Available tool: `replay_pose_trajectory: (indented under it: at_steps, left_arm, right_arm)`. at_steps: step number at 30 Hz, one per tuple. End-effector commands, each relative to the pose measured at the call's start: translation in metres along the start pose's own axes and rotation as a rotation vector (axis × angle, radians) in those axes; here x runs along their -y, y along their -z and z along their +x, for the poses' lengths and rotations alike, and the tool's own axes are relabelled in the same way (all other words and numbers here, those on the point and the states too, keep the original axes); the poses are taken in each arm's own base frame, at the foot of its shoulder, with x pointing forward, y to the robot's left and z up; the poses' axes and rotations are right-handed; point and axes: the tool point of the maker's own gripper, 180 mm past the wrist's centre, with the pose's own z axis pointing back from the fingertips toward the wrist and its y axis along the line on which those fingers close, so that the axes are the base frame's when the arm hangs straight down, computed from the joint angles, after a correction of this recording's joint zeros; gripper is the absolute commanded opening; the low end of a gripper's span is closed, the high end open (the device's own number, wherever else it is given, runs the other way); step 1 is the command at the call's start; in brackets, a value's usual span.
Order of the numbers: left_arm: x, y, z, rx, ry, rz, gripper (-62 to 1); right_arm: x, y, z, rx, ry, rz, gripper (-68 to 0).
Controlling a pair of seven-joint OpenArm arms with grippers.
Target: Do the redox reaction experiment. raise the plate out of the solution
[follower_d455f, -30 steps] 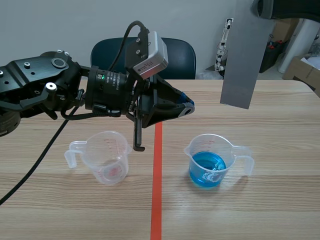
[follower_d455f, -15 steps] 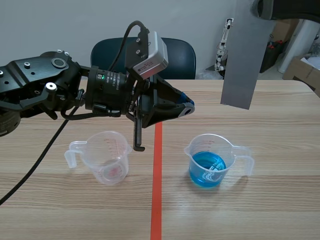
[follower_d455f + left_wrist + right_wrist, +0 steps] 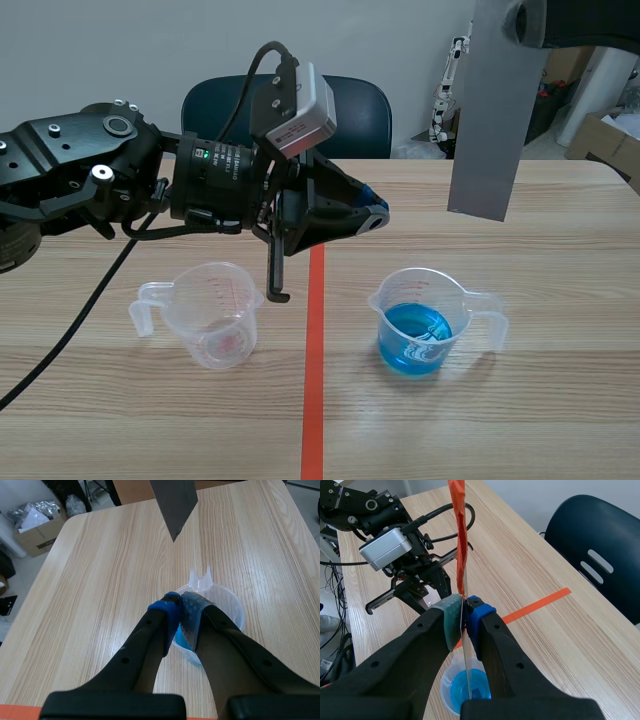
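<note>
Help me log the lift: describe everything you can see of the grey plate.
The plate is a thin, flat, matte grey rectangle, metal by its look. It hangs nearly upright in the air, clear of the beaker of blue liquid below it, and touches nothing on the table. The right gripper is shut on it, with a pad on each face. No drops or coating can be made out on it.

plate (image 3: 490, 120): top cut off, scene view | blue-solution cup (image 3: 234, 611): half hidden behind left hand (image 3: 181, 599)
</note>
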Motion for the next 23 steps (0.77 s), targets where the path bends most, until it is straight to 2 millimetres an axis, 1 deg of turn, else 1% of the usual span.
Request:
replay_pose_trajectory:
  at_steps: [1,23]
  left_arm:
    - [-0.0048,0.0012,0.0109,0.031,0.012,0.006,-59.2]
    - [-0.0048,0.0012,0.0109,0.031,0.012,0.006,-59.2]
  right_arm:
    - [0.0005,-0.0044,0.0191,0.039,-0.045,0.000,-66.9]
    - [0.0021,-0.0044,0.0141,0.011,-0.059,-0.008,-66.9]
